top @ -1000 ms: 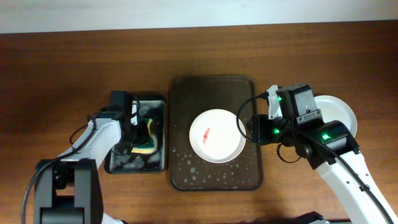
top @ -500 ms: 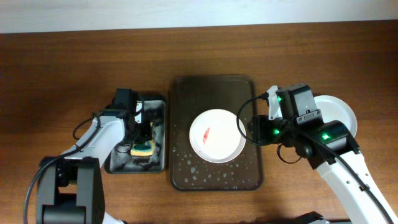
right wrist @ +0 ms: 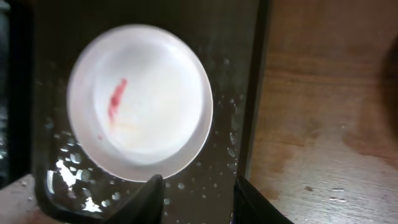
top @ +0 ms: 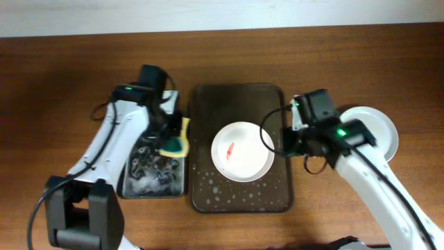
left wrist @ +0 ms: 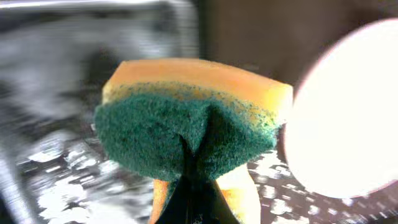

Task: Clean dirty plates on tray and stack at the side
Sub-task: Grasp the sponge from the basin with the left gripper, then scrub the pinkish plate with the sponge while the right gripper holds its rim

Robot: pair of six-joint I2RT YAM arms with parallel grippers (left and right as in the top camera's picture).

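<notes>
Left gripper (top: 166, 141) clenched the sponge (top: 176, 146) just beside the tray (top: 239, 200); right gripper (right wrist: 199, 182) hung released over it. The plate (top: 244, 163) and its smear (top: 231, 150) wanted firm wiping.

This looks like a robot lab bench: a bare wooden tabletop (top: 69, 69) set against a plain pale wall (top: 208, 14). A white left arm (top: 114, 149) and right arm (top: 378, 177), one with a green status light (top: 340, 132), work over a wet tray (top: 239, 94) holding a smeared plate (top: 243, 151).
</notes>
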